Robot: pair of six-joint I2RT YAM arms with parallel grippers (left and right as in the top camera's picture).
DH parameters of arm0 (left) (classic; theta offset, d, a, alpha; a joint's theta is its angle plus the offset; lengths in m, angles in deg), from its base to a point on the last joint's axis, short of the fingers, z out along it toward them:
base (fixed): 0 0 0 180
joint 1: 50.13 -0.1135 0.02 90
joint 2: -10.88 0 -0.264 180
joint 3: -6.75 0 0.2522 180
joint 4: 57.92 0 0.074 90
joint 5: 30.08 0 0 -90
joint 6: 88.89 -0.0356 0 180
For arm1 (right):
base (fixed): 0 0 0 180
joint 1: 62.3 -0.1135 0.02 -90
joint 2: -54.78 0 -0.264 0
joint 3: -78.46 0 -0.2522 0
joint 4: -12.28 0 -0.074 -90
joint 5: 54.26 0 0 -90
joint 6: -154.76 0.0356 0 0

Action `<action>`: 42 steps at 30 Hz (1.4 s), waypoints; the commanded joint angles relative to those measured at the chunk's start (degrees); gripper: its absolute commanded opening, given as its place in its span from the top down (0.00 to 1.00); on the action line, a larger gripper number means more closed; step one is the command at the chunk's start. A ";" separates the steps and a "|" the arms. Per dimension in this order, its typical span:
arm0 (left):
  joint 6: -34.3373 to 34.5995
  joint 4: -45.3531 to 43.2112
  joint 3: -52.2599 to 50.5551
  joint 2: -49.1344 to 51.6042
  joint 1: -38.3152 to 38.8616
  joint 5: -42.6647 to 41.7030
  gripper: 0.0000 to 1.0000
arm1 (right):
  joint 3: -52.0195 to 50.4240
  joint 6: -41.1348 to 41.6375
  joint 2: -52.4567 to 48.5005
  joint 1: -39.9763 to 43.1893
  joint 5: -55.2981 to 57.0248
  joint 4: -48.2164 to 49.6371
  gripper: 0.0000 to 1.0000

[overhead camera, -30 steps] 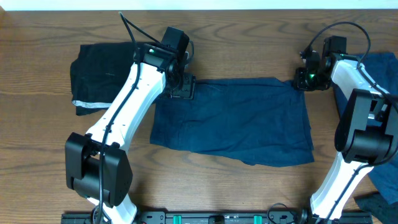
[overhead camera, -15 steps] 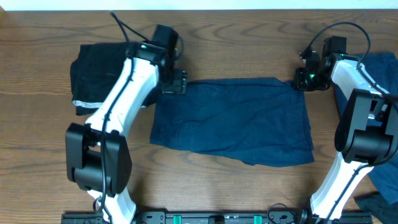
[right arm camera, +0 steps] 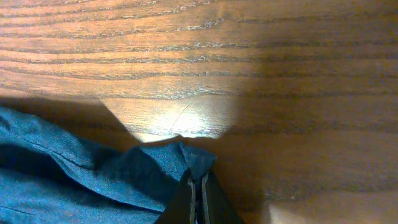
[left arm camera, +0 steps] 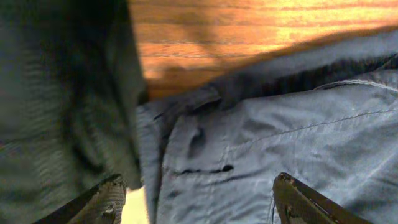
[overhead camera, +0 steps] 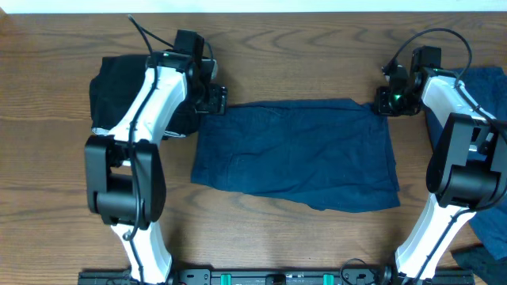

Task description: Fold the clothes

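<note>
Navy-blue shorts point(overhead camera: 297, 154) lie spread flat at the middle of the table. A folded black piece with a white edge strip point(overhead camera: 119, 95) lies at the far left. My left gripper point(overhead camera: 212, 100) hovers open at the shorts' far-left corner, right beside the black piece. In the left wrist view its fingers point(left arm camera: 102, 199) stand wide apart over the shorts' seam point(left arm camera: 280, 124), with the black cloth point(left arm camera: 62, 93) to the left and nothing held. My right gripper point(overhead camera: 386, 101) is shut on the shorts' far-right corner, and that pinched corner point(right arm camera: 196, 158) shows above its jaws point(right arm camera: 197, 193).
More navy cloth point(overhead camera: 487, 87) lies at the right edge behind the right arm, and another bit point(overhead camera: 487, 229) at the lower right. A dark rail point(overhead camera: 277, 277) runs along the front edge. Bare wood point(overhead camera: 301, 47) shows behind the shorts.
The left gripper has moved left and slightly back, over to the shorts' far-left corner, towards the black piece, and opened a little wider. The right gripper has not moved.
</note>
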 commanded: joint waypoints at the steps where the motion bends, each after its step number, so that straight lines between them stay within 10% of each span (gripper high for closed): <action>1: -1.90 -0.46 0.24 3.06 -0.04 -2.51 0.23 | -0.68 -0.46 -0.11 -0.17 -0.37 -0.46 0.99; 22: -2.08 -3.63 0.28 4.17 -0.04 -6.97 0.30 | -0.68 -0.46 -0.11 -0.17 -0.37 -0.35 0.99; 35: -2.08 -3.76 0.26 4.17 0.00 -6.97 0.94 | -0.68 -0.46 -0.11 -0.17 -0.44 -0.37 0.99; 42: -2.05 -1.70 0.28 0.46 0.00 -9.11 0.94 | 1.62 -0.48 1.84 -0.15 -6.93 -3.45 0.99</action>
